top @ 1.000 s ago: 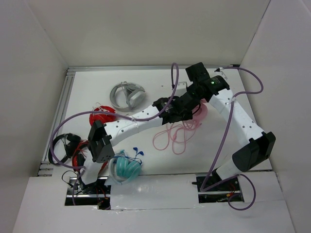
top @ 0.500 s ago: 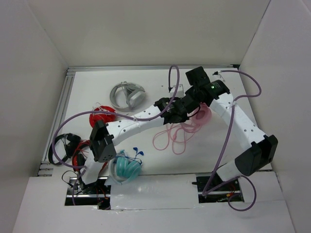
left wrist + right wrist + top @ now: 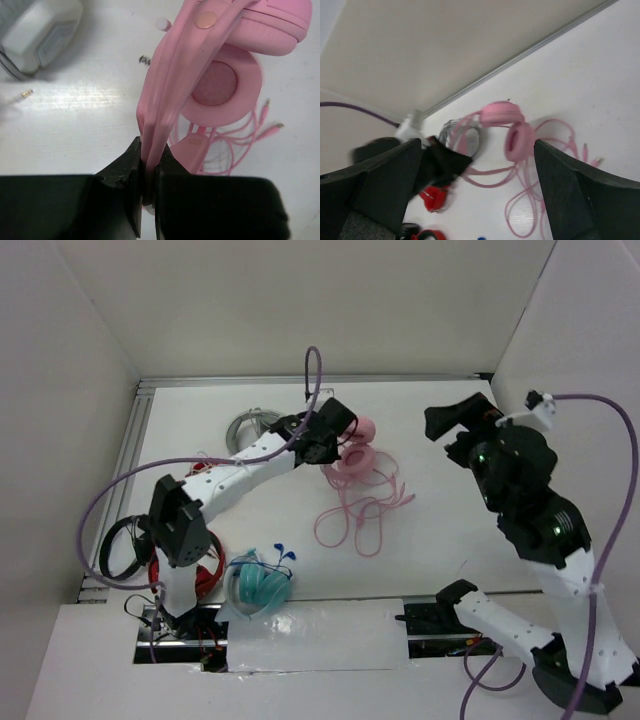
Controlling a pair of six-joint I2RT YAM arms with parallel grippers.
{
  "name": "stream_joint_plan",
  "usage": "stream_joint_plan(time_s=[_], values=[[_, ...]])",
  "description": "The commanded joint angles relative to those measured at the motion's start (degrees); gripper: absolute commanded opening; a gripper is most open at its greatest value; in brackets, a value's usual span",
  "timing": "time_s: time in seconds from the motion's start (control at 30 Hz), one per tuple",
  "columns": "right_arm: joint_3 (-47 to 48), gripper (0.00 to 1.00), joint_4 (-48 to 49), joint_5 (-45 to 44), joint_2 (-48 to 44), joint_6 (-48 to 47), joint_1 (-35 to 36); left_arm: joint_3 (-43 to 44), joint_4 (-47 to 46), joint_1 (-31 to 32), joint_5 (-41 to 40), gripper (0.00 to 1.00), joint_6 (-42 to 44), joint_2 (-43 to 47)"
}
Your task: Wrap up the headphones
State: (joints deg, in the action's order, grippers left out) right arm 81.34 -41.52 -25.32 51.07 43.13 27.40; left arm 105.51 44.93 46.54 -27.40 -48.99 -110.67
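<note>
Top external view: the left end effector (image 3: 147, 166) pinched the headband (image 3: 172, 85) of the headphones (image 3: 358, 445), far-middle on the tabletop (image 3: 440, 530); their cable (image 3: 362, 515) sprawled nearward. The right end effector (image 3: 462, 426), spread wide, hovered well apart, rightward.

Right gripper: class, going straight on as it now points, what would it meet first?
Probably the headphones, framed between the right gripper's open fingers, though depth is unclear.

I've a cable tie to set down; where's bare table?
Between the thin pink cable and the right arm's base; also left of the grey headset. Crowded: the pale-pink over-ear headphones mid-table; teal headphones and red-and-black headphones near-left.
</note>
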Motion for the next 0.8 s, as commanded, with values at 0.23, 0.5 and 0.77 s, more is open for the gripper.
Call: stream_joint_plan(time_s=[0.23,0.5,0.77], values=[[-21.63,1.00,8.90,0.43,-13.09,-13.15,-0.24,-1.10,-31.36,-1.98,15.09,0.00,26.82,23.65],[-47.37,1.00,35.51,5.63,-20.92,-29.93,-0.24,0.12,-33.24,-2.16,15.62,0.00,31.06,29.02],[-62.16,1.00,63.73,17.12,-14.07,-42.51,-0.42,11.55,-26.74,-1.81,18.43,0.00,31.32,29.99]])
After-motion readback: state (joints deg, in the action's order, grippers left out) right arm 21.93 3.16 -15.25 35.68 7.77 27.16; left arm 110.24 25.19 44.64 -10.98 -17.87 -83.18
